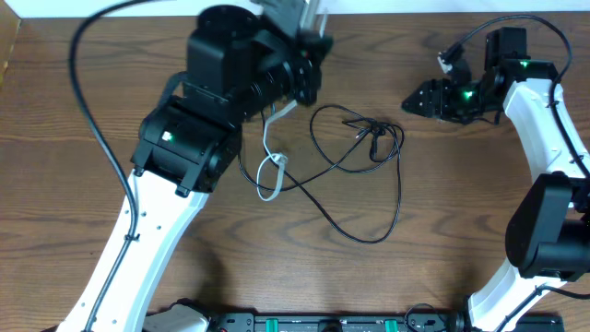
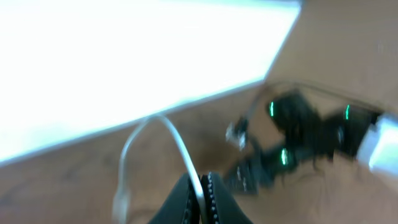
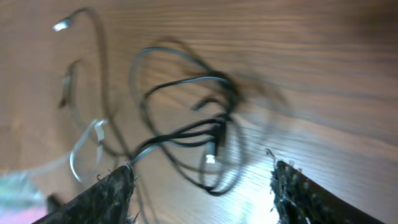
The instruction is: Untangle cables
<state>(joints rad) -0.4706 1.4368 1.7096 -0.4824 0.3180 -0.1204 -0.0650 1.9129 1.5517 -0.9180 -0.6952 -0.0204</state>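
Nearest: one wide loop of the black cables (image 1: 376,140) on the table (image 1: 461,231), mid-scene. Further back, their strands cross in a small knot. Just left, the white cable (image 1: 270,175) hangs looped in the air, a black strand beneath it.

Left gripper (image 2: 202,186): fingers together, clamped on the white cable.

Right gripper (image 3: 202,165): fingers apart, empty, hovering right of the knot.

Judgement: early stage. White cable already clear, black knot untouched.

We find the cables (image 1: 355,161) in the middle of the table (image 1: 442,221). One cord (image 1: 270,175) hangs on their left side from the left jaws; the right jaws sit far right, apart.
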